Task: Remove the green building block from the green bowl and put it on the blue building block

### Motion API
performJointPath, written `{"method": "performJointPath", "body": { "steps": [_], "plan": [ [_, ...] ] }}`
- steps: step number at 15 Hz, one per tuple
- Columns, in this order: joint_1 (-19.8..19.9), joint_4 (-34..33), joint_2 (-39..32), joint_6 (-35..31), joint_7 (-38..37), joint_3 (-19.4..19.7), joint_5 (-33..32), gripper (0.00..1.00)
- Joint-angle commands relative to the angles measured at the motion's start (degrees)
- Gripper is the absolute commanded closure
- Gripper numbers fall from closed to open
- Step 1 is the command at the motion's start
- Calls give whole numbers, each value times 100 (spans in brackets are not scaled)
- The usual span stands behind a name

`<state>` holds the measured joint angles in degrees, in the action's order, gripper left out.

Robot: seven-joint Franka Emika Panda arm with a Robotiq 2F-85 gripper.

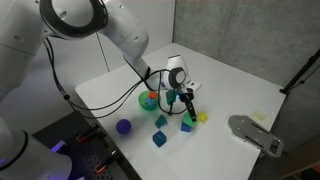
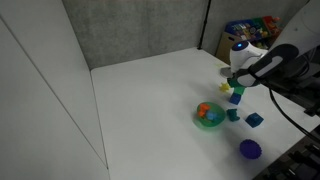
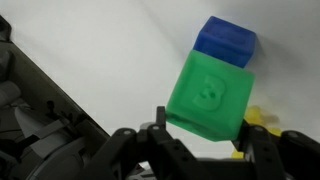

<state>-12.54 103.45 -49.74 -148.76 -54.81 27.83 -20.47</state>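
My gripper (image 3: 205, 135) is shut on the green building block (image 3: 210, 95), a bright green cube with an embossed face, held between both fingers. The blue building block (image 3: 226, 42) lies on the white table just past it. In an exterior view the gripper (image 1: 186, 100) holds the cube a little above the blue block (image 1: 186, 126). The other shows gripper (image 2: 237, 88) and blue block (image 2: 237, 99) close together. The green bowl (image 1: 149, 100) (image 2: 209, 116) sits beside the gripper and holds an orange piece.
A small yellow piece (image 3: 262, 118) (image 1: 201, 117) lies next to the blue block. Two teal angular blocks (image 1: 160, 121) (image 1: 159, 139) and a purple ball (image 1: 123, 126) (image 2: 249, 149) lie near the table's edge. A grey device (image 1: 255, 133) lies on the table.
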Motion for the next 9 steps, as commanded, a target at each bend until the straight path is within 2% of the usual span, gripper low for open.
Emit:
{"method": "performJointPath", "body": {
  "steps": [1, 3, 4, 6, 8, 9],
  "plan": [
    [-111, -117, -180, -99, -180, 168, -139, 65],
    [-135, -67, -183, -153, -156, 193, -127, 63],
    [-143, -35, -167, -177, -137, 194, -119, 16],
    [-171, 54, -80, -231, -100, 189, -122, 16],
    [-240, 200, 69, -332, -62, 190, -138, 1],
    [-290, 270, 137, -402, -40, 202, -147, 0]
  ]
}}
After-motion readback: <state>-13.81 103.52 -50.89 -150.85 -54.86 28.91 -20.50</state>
